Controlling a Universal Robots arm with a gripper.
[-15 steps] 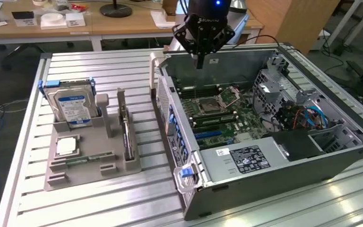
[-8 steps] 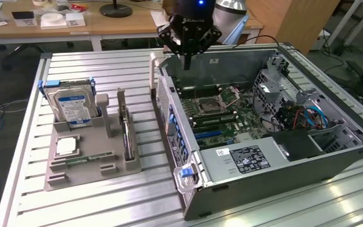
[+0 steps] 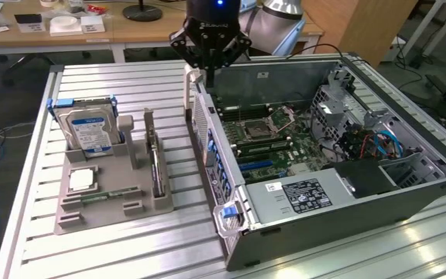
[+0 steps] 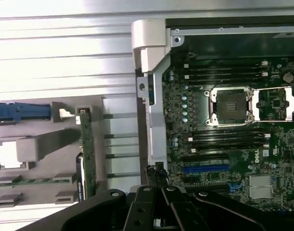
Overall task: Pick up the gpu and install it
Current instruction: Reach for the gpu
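Exterior view: with the jaws shut and empty just above the computer case's (image 3: 347, 224) rear wall, a low sideways move could clip that wall, and reaching the graphics card (image 3: 156, 165) with them shut could knock it over. The card stands on edge in the gray holder (image 3: 103, 224) on the counter (image 3: 114, 256), well apart. The arm (image 3: 281, 14) points straight down.

One open computer case (image 3: 420, 189) takes up the right of the exterior view. Inside it are one motherboard (image 3: 301, 150), one processor socket (image 3: 258, 125), one blue expansion slot (image 3: 255, 165) and one power supply (image 3: 301, 195). At the left, one grey holder tray (image 3: 91, 220) carries one hard drive (image 3: 90, 132), one gpu (image 3: 158, 171), one memory stick (image 3: 107, 195) and one square processor chip (image 3: 82, 179). One gripper (image 3: 206, 78) shows at the upper middle. One slatted table (image 3: 122, 258) bears it all.
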